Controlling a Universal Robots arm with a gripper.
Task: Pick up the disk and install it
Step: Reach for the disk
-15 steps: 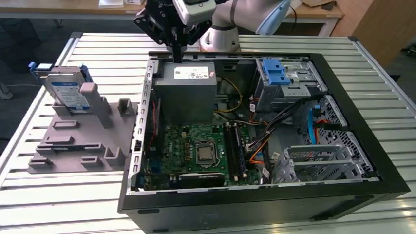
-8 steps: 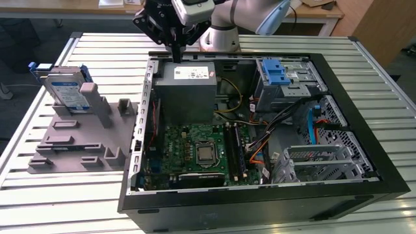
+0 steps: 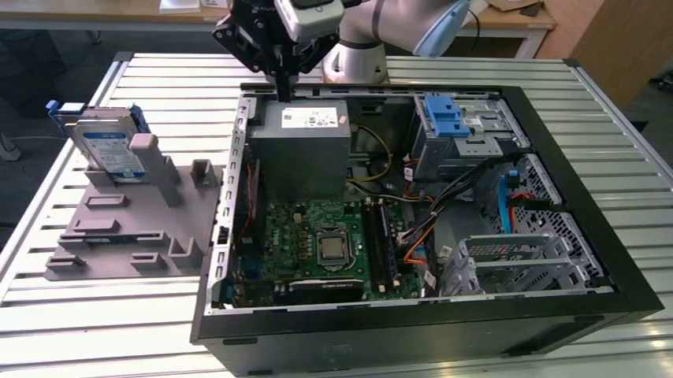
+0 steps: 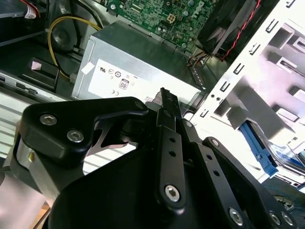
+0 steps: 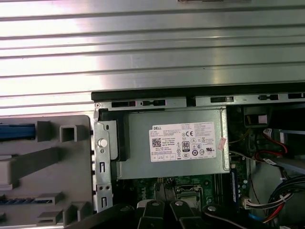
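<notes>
While the gripper (image 3: 284,93) hangs over the rear edge of the grey power supply (image 3: 305,146) in the exterior view, its fingers are pressed together into one thin black tip, nothing between them and nothing plainly touched. The disk (image 3: 109,146) stands upright in a grey fixture (image 3: 126,228) on the slatted table (image 3: 84,331), well apart toward the exterior view's left, outside the open computer case (image 3: 594,197).

The second wrist view adds the clenched linkage close up above the power supply's white sticker (image 4: 119,78), with a blue edge of the disk (image 4: 259,152) beyond.

The first wrist view looks straight down on the power supply, the green motherboard (image 5: 140,190) beside it.
</notes>
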